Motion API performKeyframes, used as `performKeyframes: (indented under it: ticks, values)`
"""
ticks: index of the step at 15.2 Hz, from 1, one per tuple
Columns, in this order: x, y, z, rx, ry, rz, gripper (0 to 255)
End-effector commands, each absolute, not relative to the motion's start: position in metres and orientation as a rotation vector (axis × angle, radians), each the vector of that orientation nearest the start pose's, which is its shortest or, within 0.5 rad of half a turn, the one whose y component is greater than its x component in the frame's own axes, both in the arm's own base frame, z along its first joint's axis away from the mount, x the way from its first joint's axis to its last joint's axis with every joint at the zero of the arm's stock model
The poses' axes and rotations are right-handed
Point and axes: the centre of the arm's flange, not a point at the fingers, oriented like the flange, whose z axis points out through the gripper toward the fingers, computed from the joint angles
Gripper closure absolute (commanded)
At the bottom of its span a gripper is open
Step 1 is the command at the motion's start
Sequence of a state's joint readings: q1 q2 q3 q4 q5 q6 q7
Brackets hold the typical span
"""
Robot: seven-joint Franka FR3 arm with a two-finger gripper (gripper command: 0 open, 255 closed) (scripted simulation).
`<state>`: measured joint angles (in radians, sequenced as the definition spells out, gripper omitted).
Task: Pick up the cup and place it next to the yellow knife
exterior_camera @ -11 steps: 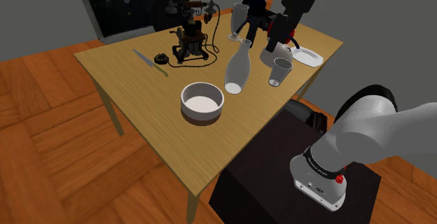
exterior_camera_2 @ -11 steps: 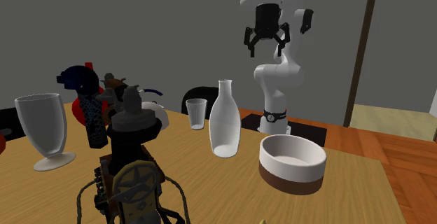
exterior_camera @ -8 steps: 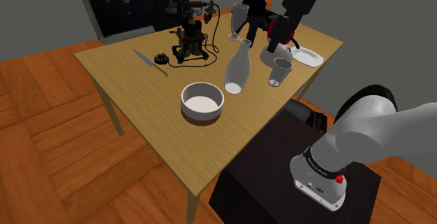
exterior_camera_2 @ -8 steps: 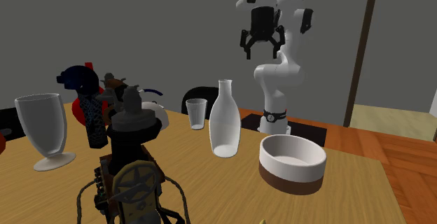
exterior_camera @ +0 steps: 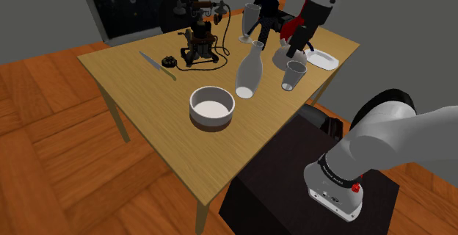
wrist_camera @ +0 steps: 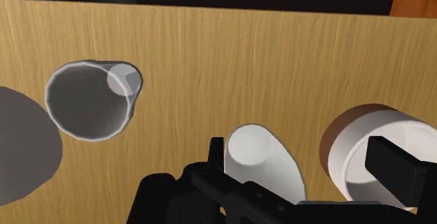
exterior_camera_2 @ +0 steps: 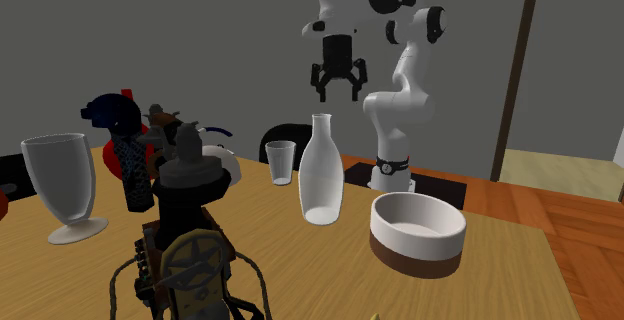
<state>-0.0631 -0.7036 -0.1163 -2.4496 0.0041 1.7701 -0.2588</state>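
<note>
Two neighbours | carafe (exterior_camera: 248, 72) beside cup (exterior_camera: 294, 76), bowl (exterior_camera: 212, 107) near | claw (exterior_camera_2: 339, 93) released, aloft

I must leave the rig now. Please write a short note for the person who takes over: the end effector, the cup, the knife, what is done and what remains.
End effector: open, empty, high above the table, more over the white bottle than over the cup.
Cup: upright on the table, untouched, between the bottle and a white plate.
Knife: lying flat near the table's far side, at the shoulder view's left.
Done: nothing grasped yet.
Left: align over the cup, descend, grasp, carry it beside the knife, release.
</note>
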Motion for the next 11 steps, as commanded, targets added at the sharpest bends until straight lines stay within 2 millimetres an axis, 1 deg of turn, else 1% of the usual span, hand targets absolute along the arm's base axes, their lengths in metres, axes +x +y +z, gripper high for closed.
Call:
performKeyframes:
  ticks: [1, 11]
  values:
    - [0.338, -0.092, 0.523, -3.058, -0.158, -0.056, 0]
    - [0.353, -0.211, 0.459, -3.026, -0.132, -0.052, 0]
